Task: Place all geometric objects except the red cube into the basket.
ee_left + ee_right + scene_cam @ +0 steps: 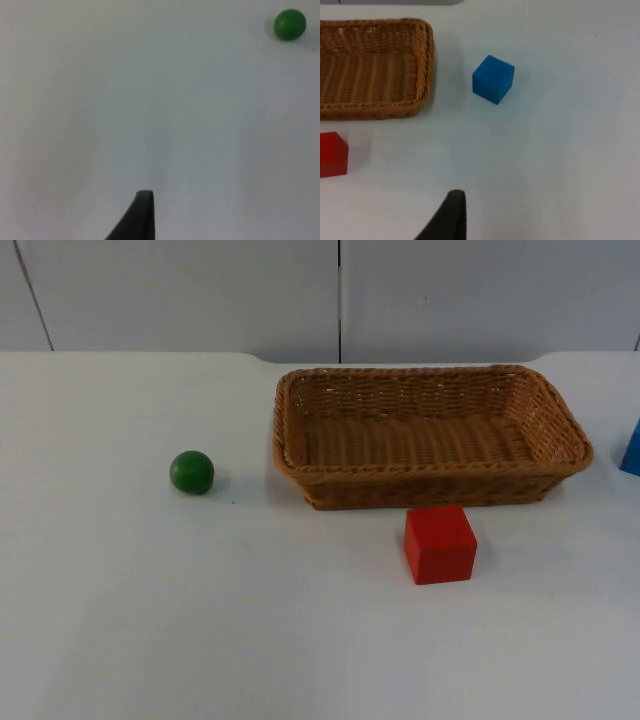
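Green wooden ball (192, 472) and blue cube (493, 79) flank my empty woven wicker basket (430, 478); both grippers wait above, finger spread impossible to tell.

We see a white table (120, 640) carrying a wicker basket (430, 485), green ball (192, 472) well left, red cube (440, 544) just in front, blue cube (493, 79) right of the basket.

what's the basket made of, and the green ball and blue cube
Basket: woven wicker or rattan, tan, with visible braided strands and rim. Green ball: smooth, slightly glossy, probably painted wood or plastic. Blue cube: matte, flat faces, likely painted wood or foam.
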